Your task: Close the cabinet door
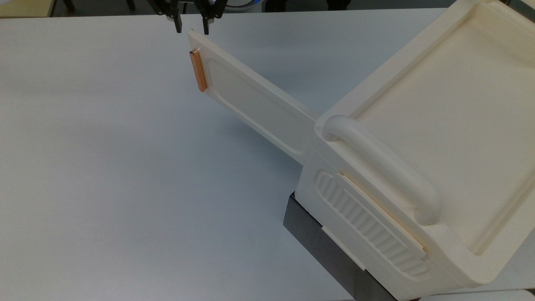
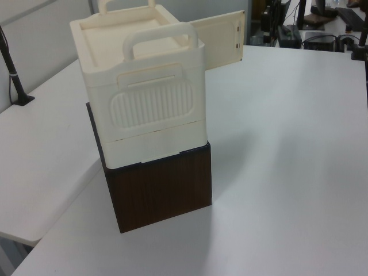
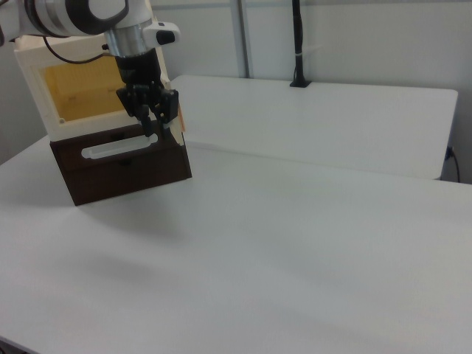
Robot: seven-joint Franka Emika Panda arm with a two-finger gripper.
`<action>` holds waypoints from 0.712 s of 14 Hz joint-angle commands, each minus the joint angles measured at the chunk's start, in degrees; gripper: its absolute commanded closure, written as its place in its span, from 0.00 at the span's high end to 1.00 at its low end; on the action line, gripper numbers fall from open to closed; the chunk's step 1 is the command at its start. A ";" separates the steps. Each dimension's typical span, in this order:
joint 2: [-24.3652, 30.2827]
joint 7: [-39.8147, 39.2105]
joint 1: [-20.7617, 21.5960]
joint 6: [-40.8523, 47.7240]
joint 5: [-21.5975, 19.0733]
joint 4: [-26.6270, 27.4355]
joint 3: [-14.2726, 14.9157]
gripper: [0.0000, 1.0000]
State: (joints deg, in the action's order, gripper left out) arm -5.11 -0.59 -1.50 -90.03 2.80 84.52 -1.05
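In the top view, the cabinet door (image 1: 250, 98) is seen swung wide open, reaching out from the cabinet (image 1: 422, 138) toward the top view's upper left over the white worktop (image 1: 104, 167), with its copper handle (image 1: 198, 71) near the free edge. The gripper (image 1: 192, 26) is placed at that free edge, its jaws parted by a narrow gap and nothing held between them; whether the door's edge is touched cannot be told. In the left view, the door (image 2: 221, 39) is shown standing out behind the cabinet (image 2: 144, 98) toward the left view's right, far from shut. In the right view, the gripper (image 3: 153, 122) hangs beside the door's outer edge, in front of the cabinet's open amber-lit interior (image 3: 81, 92), which lies fully exposed. Nothing of the closing is judged done so far: only the approach to the door's edge appears made, and the whole swing back to the cabinet front is left.
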 commanded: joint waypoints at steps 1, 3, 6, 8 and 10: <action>1.33 0.33 -0.52 -1.29 -1.04 1.52 -0.26 0.00; 1.33 0.24 -0.52 -1.38 -1.04 1.52 -0.26 0.00; 1.33 -0.46 -0.52 -1.73 -1.04 1.17 -0.18 0.00; 0.72 -1.07 -0.52 -1.90 -1.13 -1.01 0.00 0.00; 0.71 -1.16 -0.43 -2.60 -0.96 -2.17 0.00 0.00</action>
State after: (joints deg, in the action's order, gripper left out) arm -5.09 -0.69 -1.56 -91.07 2.79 83.55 -1.04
